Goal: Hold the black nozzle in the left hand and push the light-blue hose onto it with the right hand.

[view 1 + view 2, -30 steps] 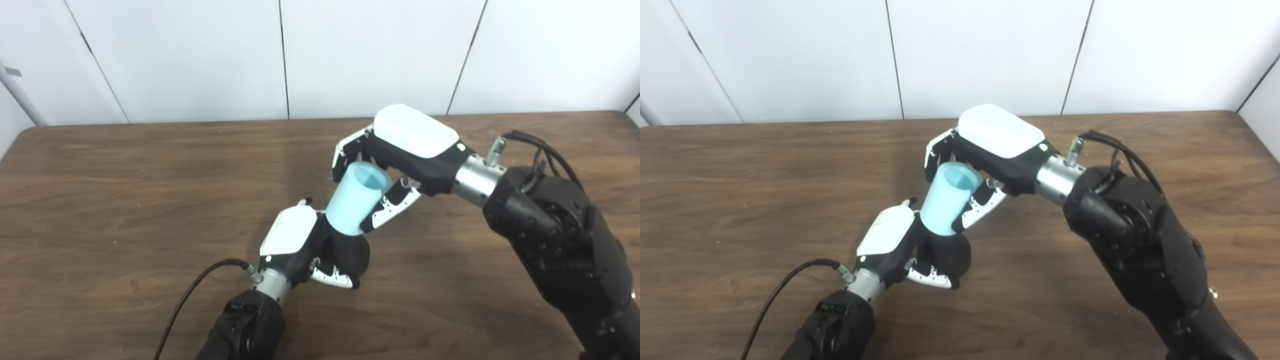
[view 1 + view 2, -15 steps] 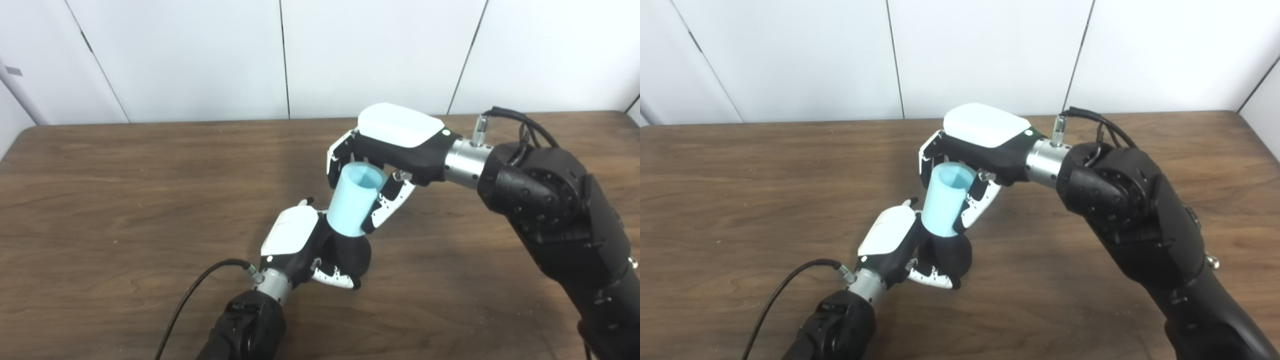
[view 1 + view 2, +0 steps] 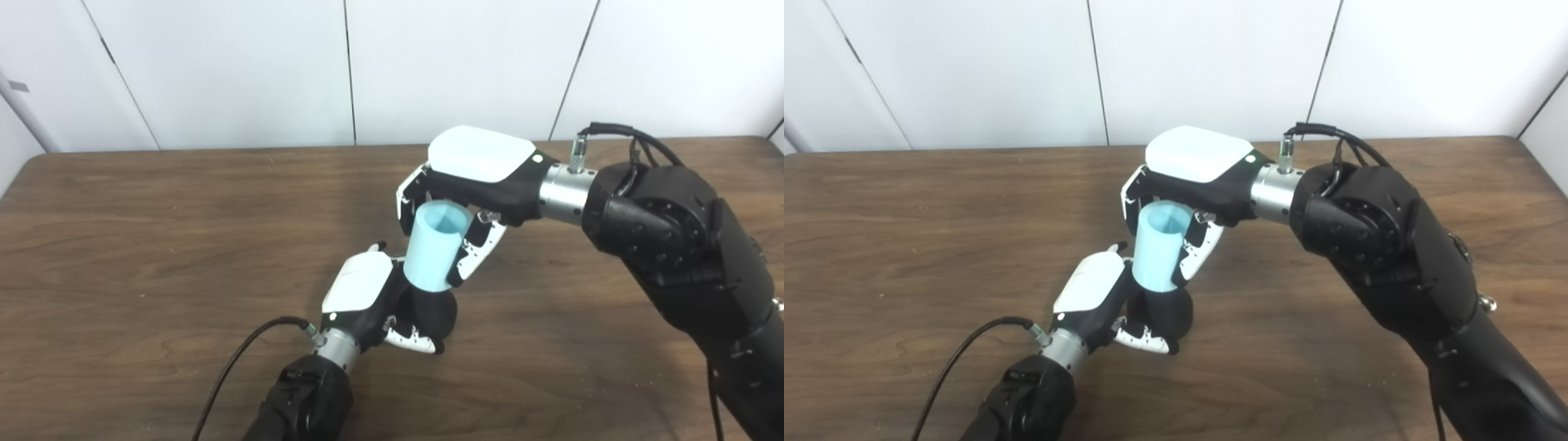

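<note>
My left hand (image 3: 367,294) is shut on the black nozzle (image 3: 436,313), which rests low over the table near the middle. The light-blue hose (image 3: 433,248), a short wide tube with its open end facing up, sits with its lower end on top of the nozzle. My right hand (image 3: 471,184) comes in from the right and is shut on the hose, fingers (image 3: 409,195) behind it and thumb (image 3: 474,254) in front. The joint between hose and nozzle is partly hidden by my right hand.
The brown wooden table (image 3: 153,233) spans the whole view, with white wall panels (image 3: 245,67) behind its far edge. A black cable (image 3: 245,349) runs from my left wrist toward the bottom edge. My bulky right forearm (image 3: 674,257) fills the right side.
My right hand and forearm have swung left and turned the hose more upright over the nozzle. My left hand has barely moved.
</note>
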Robot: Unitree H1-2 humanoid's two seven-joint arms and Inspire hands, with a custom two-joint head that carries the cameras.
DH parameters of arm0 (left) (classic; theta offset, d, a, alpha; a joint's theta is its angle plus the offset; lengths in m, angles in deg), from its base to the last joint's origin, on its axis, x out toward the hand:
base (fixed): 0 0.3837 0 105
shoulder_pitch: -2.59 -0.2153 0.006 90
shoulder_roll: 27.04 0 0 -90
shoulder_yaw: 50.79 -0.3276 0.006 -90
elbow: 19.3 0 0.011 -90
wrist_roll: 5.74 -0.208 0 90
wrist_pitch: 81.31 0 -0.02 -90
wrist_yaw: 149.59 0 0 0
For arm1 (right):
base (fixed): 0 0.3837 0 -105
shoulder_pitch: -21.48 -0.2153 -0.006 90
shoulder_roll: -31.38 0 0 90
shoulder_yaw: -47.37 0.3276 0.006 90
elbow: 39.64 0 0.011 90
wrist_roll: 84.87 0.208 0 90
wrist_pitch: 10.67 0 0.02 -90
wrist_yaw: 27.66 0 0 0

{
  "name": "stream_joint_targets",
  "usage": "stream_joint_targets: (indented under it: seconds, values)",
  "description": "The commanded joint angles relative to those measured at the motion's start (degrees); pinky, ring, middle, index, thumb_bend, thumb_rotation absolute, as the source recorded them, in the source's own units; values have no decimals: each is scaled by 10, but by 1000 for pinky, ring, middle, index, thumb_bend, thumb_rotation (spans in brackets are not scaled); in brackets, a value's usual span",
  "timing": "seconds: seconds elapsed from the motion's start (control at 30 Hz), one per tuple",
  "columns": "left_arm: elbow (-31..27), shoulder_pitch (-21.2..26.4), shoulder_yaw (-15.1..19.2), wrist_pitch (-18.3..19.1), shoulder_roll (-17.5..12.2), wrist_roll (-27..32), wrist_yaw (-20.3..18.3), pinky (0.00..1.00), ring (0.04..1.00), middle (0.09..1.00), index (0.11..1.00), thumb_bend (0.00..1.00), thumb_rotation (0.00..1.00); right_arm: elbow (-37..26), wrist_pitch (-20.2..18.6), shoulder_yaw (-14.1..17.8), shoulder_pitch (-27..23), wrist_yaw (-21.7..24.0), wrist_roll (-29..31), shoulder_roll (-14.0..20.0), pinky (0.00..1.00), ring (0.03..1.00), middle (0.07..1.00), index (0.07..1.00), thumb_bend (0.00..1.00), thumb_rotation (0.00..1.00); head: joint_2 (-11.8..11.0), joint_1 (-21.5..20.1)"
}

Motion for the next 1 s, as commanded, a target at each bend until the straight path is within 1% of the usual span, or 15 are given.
stream_joint_targets:
  seconds: [0.0, 0.13, 0.33, 0.57, 0.67, 0.77, 0.8, 0.83, 0.87, 0.9, 0.93, 0.97]
  values:
    - [39, -23, -24, 13, 5, 13, -51, 1000, 728, 468, 500, 525, 0, -11, 10, -2, -11, -5, -16, 5, 301, 428, 518, 532, 494, 0, 1, 1]
    - [40, -22, -25, 16, 7, 12, -54, 1000, 729, 460, 505, 524, 0, -13, 12, -6, -7, -8, -31, -1, 302, 428, 519, 531, 494, 0, 3, 2]
    - [38, -21, -27, 22, 8, 11, -59, 1000, 733, 471, 501, 525, 0, -6, 28, -8, 3, -15, -47, -6, 303, 431, 521, 525, 495, 0, 4, 2]
    - [42, -18, -28, 27, 10, 12, -59, 1000, 739, 482, 496, 525, 0, -6, 30, -13, 3, -7, -55, -8, 302, 430, 523, 530, 494, 0, 6, 4]
    - [42, -17, -28, 28, 12, 13, -59, 1000, 740, 476, 500, 524, 0, -5, 29, -14, 1, -3, -54, -8, 280, 425, 529, 553, 489, 0, 6, 4]
    - [45, -17, -26, 27, 12, 15, -56, 1000, 741, 473, 503, 524, 0, -6, 26, -14, 0, 2, -57, -6, 292, 434, 532, 558, 490, 0, 7, 3]
    - [47, -17, -26, 26, 12, 15, -55, 1000, 741, 473, 503, 524, 0, -8, 24, -15, 1, 6, -59, -5, 377, 498, 572, 527, 505, 65, 6, 2]
    - [48, -17, -26, 26, 12, 16, -54, 1000, 741, 471, 504, 524, 0, -10, 21, -16, 2, 12, -61, -4, 449, 565, 620, 609, 734, 66, 6, 2]
    - [49, -17, -26, 25, 12, 16, -54, 1000, 741, 470, 505, 524, 0, -12, 20, -17, 2, 17, -63, -4, 489, 599, 646, 643, 815, 75, 6, 2]
    - [50, -16, -25, 25, 12, 16, -53, 1000, 741, 470, 505, 524, 0, -15, 17, -21, 0, 27, -65, -2, 509, 617, 659, 661, 856, 79, 7, 4]
    - [51, -15, -25, 26, 12, 16, -53, 1000, 741, 469, 506, 524, 0, -17, 16, -23, -2, 34, -66, -1, 613, 667, 700, 689, 905, 129, 7, 4]
    - [51, -14, -25, 26, 13, 16, -54, 1000, 741, 468, 506, 524, 0, -21, 15, -29, -8, 50, -70, 4, 648, 684, 715, 699, 922, 145, 6, 5]
